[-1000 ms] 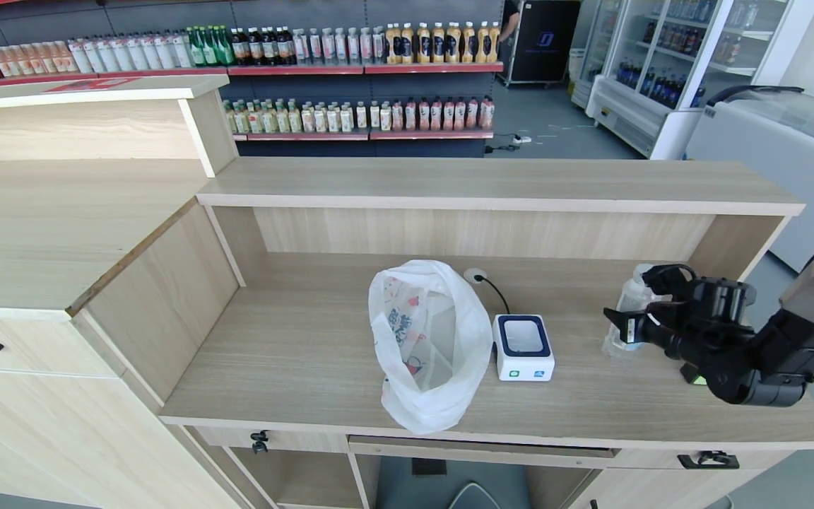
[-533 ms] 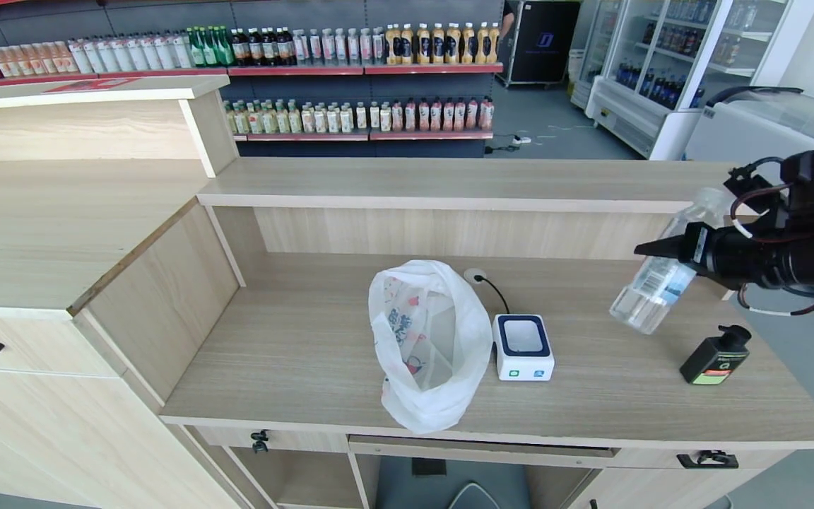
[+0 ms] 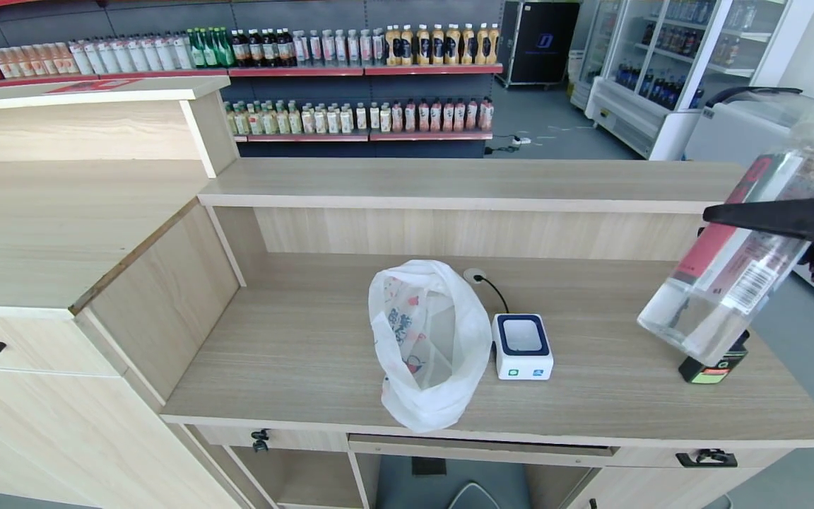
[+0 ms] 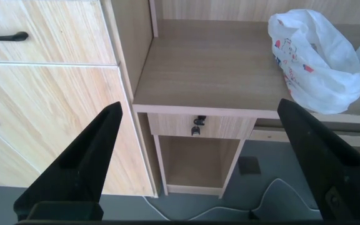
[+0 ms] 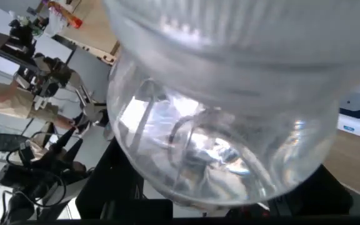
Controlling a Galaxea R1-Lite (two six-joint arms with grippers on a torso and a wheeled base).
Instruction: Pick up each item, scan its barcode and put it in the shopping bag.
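On the counter (image 3: 294,353) we find the shopping bag (image 3: 429,346) near the middle. The scanner (image 3: 523,346) is just beside it on the right, and its cable (image 3: 495,291) runs back to a port (image 3: 475,274) behind the two. Near the counter's right end sits a small pump bottle (image 3: 711,369). Above it and partly in front of it (as the head camera sees it), the water bottle (image 3: 739,247) hangs tilted in the right gripper (image 3: 767,220), off the surface. Beyond the counter we see shelves of drinks (image 3: 350,78), with coolers (image 3: 661,63) to their right.
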